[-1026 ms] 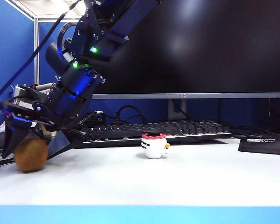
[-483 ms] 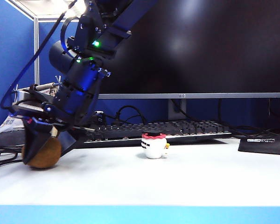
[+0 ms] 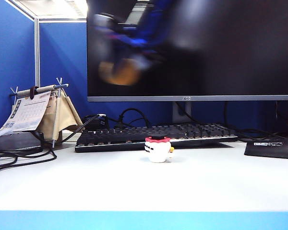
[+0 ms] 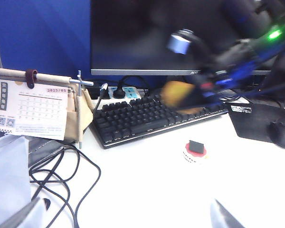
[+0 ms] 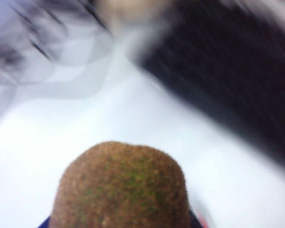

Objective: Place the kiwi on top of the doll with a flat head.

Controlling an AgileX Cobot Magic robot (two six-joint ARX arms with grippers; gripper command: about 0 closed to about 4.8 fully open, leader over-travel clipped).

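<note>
Both tools clear; right tool [image 3: 119, 72] carries kiwi [image 5: 121, 187].

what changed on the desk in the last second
The right hand closed on the kiwi at the table's left edge and lifted it. It is now a blurred shape high in front of the monitor, moving toward the middle. The doll with a flat head and keyboard stayed put. The left hand stayed open.

Office desk: monitor [image 3: 192, 48], keyboard [image 3: 153, 135], calendar [image 3: 26, 112]

brown-green kiwi [image 5: 121, 187], red-rimmed white doll [image 3: 159, 149], black keyboard [image 3: 153, 135]
</note>
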